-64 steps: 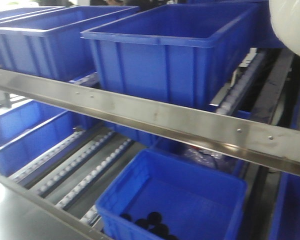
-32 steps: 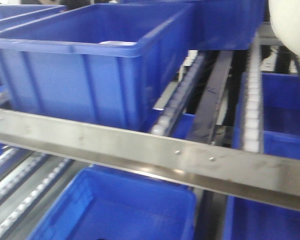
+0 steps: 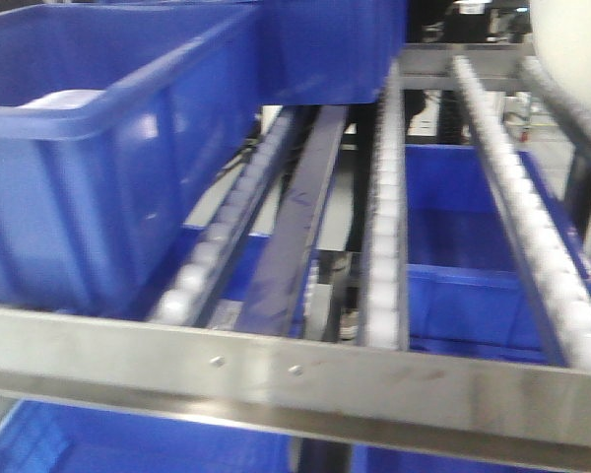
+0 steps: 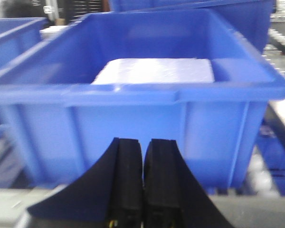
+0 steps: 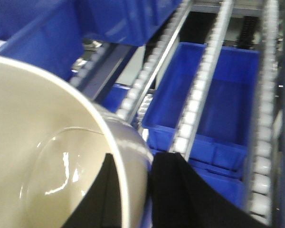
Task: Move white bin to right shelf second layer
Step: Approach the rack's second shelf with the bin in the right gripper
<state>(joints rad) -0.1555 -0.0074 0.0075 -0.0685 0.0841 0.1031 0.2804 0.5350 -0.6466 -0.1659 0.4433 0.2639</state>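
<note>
While swinging right along the rack over the last second, trades a front view packed with blue for an open lane of rollers [image 3: 384, 246]. Pushes the crate [image 3: 98, 168] off to the left, where a second ago sat dead centre. Keeps the bin [image 3: 574, 39] in the top right corner of that view throughout, up above the rollers and not yet on them. Holds it in the right gripper [image 5: 133, 164], clamped over the bin's wall, one finger inside and one outside. Shows the left gripper [image 4: 143, 147] pinched closed on nothing, pointing at the crate and the white slab [image 4: 154, 71] inside it. Looks like a free slot found at last: bare rollers on the right, only a lower crate [image 3: 463, 236] showing beneath. Reads as carry nearly over, set-down not begun. Calls for lifting the bin past the front rail [image 3: 295, 374] and landing it square; may roll on the slope once let go.
</note>
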